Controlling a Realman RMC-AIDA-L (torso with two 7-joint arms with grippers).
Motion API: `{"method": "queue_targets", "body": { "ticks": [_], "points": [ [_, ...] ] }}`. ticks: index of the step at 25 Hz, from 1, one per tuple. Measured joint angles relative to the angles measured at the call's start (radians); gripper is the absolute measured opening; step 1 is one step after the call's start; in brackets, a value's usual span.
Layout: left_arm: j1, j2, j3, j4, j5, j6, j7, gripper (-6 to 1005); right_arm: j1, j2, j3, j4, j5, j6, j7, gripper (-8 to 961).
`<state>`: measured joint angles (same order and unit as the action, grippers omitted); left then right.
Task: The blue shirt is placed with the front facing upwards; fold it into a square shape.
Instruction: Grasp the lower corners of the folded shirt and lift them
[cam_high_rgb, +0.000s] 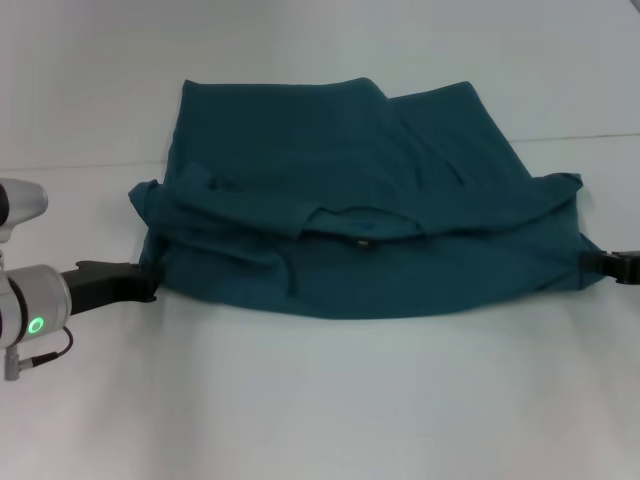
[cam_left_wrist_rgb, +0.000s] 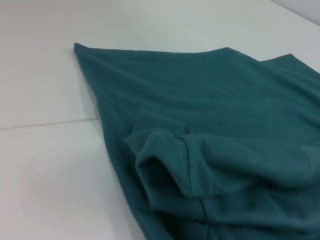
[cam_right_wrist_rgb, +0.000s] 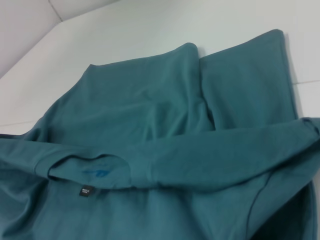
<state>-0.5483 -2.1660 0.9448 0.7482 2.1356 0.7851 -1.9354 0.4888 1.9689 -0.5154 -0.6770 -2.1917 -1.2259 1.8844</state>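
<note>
The blue shirt (cam_high_rgb: 350, 200) lies across the white table (cam_high_rgb: 320, 400), its collar end folded over the body. The small dark neck label (cam_high_rgb: 363, 241) faces up and also shows in the right wrist view (cam_right_wrist_rgb: 85, 190). A small blue print shows near the label. My left gripper (cam_high_rgb: 148, 281) holds the fold's left end low over the table. My right gripper (cam_high_rgb: 592, 262) holds the fold's right end. The near edge of the shirt sags in a curve between them. The left wrist view shows a rolled sleeve (cam_left_wrist_rgb: 170, 165) on the folded cloth. Neither wrist view shows its own gripper.
The white table runs around the shirt on all sides, with a faint seam line (cam_high_rgb: 70, 166) across it at the back. Nothing else stands on it.
</note>
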Motion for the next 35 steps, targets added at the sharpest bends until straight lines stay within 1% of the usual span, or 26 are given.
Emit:
{"method": "queue_targets", "body": {
  "ticks": [2,6,8,13,16,20,23,25,35],
  "points": [
    [0.014,0.001,-0.002,0.018,0.001,0.036,0.000,7,-0.014,-0.001,0.000,-0.013,0.004,-0.019,-0.006,32],
    [0.054,0.003,-0.019,0.083,0.002,0.158,-0.008,7,-0.053,0.009,0.000,-0.057,0.022,-0.056,-0.014,32],
    [0.073,0.003,-0.031,0.114,0.003,0.224,-0.010,7,-0.070,0.010,0.001,-0.068,0.036,-0.085,-0.030,32],
    [0.111,0.003,-0.106,0.170,0.005,0.424,-0.011,6,-0.108,0.003,0.009,-0.074,0.046,-0.162,-0.076,31],
    [0.135,0.003,-0.152,0.200,0.009,0.512,-0.011,6,-0.136,-0.001,0.012,-0.075,0.044,-0.195,-0.096,31],
    [0.157,0.003,-0.231,0.218,0.016,0.595,-0.011,6,-0.171,-0.008,0.030,-0.076,0.042,-0.218,-0.114,31],
    [0.165,0.006,-0.265,0.226,0.035,0.635,-0.009,6,-0.195,-0.012,0.042,-0.081,0.042,-0.239,-0.124,32],
    [0.167,0.006,-0.275,0.231,0.059,0.649,-0.011,6,-0.209,-0.011,0.057,-0.093,0.042,-0.255,-0.130,32],
    [0.165,0.006,-0.282,0.231,0.089,0.680,-0.011,7,-0.233,-0.002,0.078,-0.112,0.040,-0.288,-0.141,31]
  ]
}}
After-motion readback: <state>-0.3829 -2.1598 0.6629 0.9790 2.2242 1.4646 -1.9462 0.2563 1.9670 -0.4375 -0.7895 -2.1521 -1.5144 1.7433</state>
